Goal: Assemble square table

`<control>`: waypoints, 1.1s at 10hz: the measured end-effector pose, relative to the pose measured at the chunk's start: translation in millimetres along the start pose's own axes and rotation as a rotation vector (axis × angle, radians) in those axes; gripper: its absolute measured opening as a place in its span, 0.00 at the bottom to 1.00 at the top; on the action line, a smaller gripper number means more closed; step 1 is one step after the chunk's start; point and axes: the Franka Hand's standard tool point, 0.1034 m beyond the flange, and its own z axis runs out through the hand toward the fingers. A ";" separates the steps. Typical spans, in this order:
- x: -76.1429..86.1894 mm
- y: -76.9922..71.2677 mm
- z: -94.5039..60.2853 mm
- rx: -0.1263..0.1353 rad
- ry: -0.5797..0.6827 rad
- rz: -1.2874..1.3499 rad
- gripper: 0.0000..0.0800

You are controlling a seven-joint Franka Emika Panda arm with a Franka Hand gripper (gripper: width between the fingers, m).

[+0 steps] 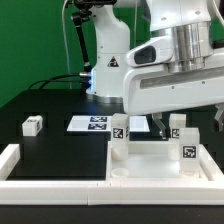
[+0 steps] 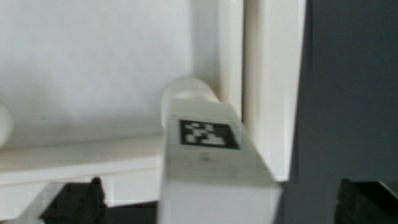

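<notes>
While the end effector [image 2: 214, 206] hangs released, its dark fingers [image 2: 368, 198] stand apart on either side of a tagged white leg [image 2: 210, 150] without gripping it. That leg stands against the raised rim of the square table top [image 1: 150, 166], which lies on the black surface [image 1: 60, 100] toward the exterior view's right. Another tagged corner leg [image 1: 185, 150] stands upright on it. A loose leg [image 1: 33, 124] lies well apart, to the left of the marker board [image 1: 92, 123].
</notes>
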 end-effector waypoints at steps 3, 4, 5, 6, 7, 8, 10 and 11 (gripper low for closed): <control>0.1 2.5 0.8 -0.001 -0.027 0.021 0.81; 0.1 2.9 0.8 -0.002 -0.027 0.021 0.81; 0.2 3.7 1.0 -0.002 -0.028 0.023 0.81; 1.0 7.5 4.2 -0.005 -0.032 0.075 0.81; 2.6 10.1 7.3 -0.008 -0.034 0.108 0.81; 2.3 10.1 7.7 -0.009 -0.034 0.116 0.81; 1.7 10.7 8.6 -0.010 -0.035 0.152 0.66; 1.5 10.3 8.7 -0.010 -0.035 0.222 0.49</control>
